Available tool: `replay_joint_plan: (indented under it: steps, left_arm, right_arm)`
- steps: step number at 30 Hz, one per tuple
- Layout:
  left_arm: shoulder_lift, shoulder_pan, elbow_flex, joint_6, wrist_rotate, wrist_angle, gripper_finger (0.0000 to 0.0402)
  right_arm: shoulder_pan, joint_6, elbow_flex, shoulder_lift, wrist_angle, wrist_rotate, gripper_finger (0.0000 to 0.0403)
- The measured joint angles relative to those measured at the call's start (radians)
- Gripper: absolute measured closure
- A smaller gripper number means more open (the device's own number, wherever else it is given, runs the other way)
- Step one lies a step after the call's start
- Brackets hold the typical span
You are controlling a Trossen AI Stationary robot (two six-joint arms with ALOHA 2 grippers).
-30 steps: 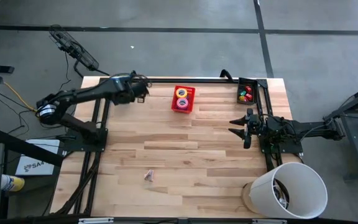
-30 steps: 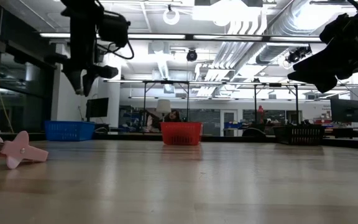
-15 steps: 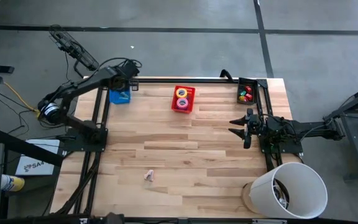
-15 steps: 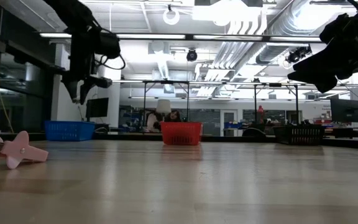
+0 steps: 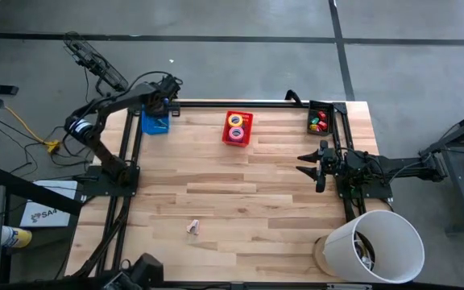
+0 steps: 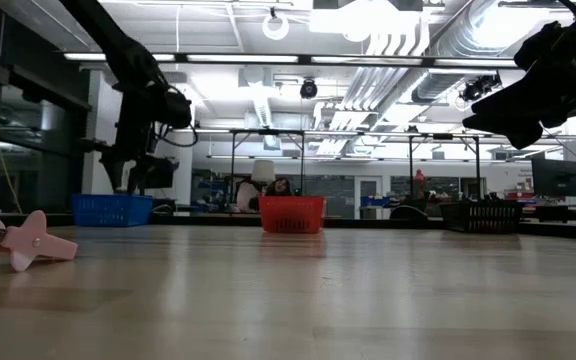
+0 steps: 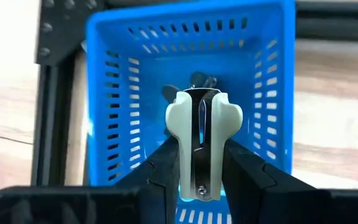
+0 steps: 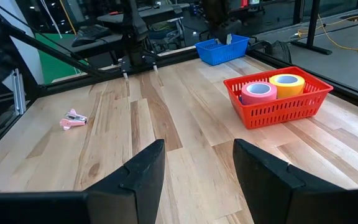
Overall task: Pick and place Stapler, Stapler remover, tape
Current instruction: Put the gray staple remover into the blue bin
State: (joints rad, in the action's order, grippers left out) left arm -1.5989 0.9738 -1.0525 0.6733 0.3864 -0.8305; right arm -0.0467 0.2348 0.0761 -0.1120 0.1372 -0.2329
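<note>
Currently, your left claw (image 7: pixel 197 168) hangs directly over the blue basket (image 7: pixel 272 93) at the far left corner of the surface (image 5: pixel 240 201). It grips a white staple remover (image 7: pixel 199 134) between its two fingers (image 7: pixel 166 165), which press on the remover's flanks. The remover's long axis runs straight out ahead of the claw, pointing down into the basket's open well. A dark object already lies on the basket floor just beyond the remover's tip; you cannot identify it from these views.

Judge the coming move as a release: the basket sits straight below the claw, so no sideways correction appears necessary. Confirm that the remover is inside the basket walls before you open the fingers.

Your right claw (image 8: pixel 194 165) waits near the right edge of the surface, fingers spread and holding nothing. From it, the red basket (image 8: pixel 291 102) lies ahead and to one side, with a pink tape roll (image 8: pixel 258 91) and a yellow tape roll (image 8: pixel 286 82) resting inside, side by side. In the overhead view a black bin (image 5: pixel 321 121) holding small coloured pieces stands just behind that claw.

A pink stapler remover (image 5: pixel 192 228) lies loose on the near part of the surface, well apart from both claws, slightly nearer the left arm's side. Treat it as a likely later pick.
</note>
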Motion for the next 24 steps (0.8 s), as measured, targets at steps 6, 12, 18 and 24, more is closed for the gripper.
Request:
replay_joint_plan:
  steps: [6,12,18,24]
  left_arm:
    - [-0.047,0.009,0.000,-0.051,-0.036,0.000,0.0309]
    - [-0.054,0.008,0.000,-0.075,-0.040,-0.010,0.0299]
    - [-0.055,0.008,0.000,-0.075,-0.041,-0.018,0.0271]
    - [-0.055,0.008,0.000,-0.109,-0.040,-0.035,0.0236]
  right_arm:
    - [0.000,0.000,0.000,0.000,0.000,0.000,0.0222]
    - [0.000,0.000,0.000,0.000,0.000,0.000,0.0222]
    - [0.000,0.000,0.000,0.000,0.000,0.000,0.0222]
    - [0.000,0.000,0.000,0.000,0.000,0.000,0.0222]
